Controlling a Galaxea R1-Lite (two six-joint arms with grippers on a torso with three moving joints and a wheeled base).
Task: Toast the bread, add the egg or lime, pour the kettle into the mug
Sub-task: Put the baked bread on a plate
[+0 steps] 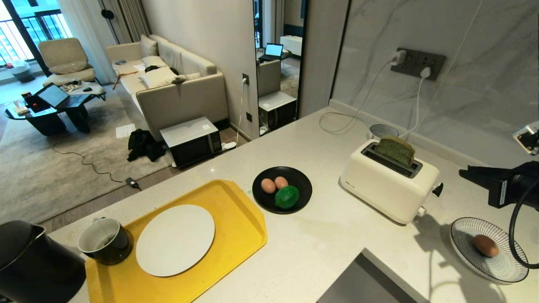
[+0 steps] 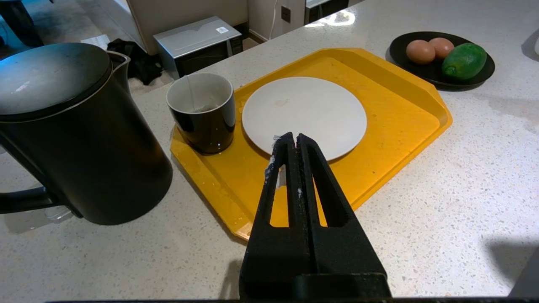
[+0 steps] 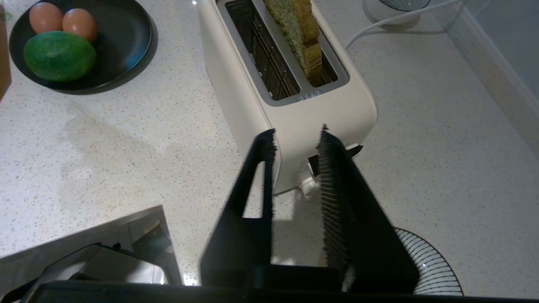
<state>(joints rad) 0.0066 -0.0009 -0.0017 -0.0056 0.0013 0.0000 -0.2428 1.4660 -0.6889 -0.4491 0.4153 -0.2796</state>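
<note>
Head view, near to far: kettle (image 1: 29, 261) at 7 o'clock, unpoured; mug (image 1: 104, 240) beside white plate (image 1: 175, 240), bare. Egg (image 1: 268, 185) and lime (image 1: 287, 197) remain in black dish. Bread (image 1: 395, 150) stands in toaster (image 1: 389, 181), 2 o'clock. Right gripper (image 3: 294, 139) apart, empty; left gripper (image 2: 292, 145) together.

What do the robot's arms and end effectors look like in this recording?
Both end effectors are matte black: the left end effector and right end effector each have two long tapering fingers with triangular cut-outs; ridged pads show on the right one. The right arm is black, with a looping black cable.
</note>
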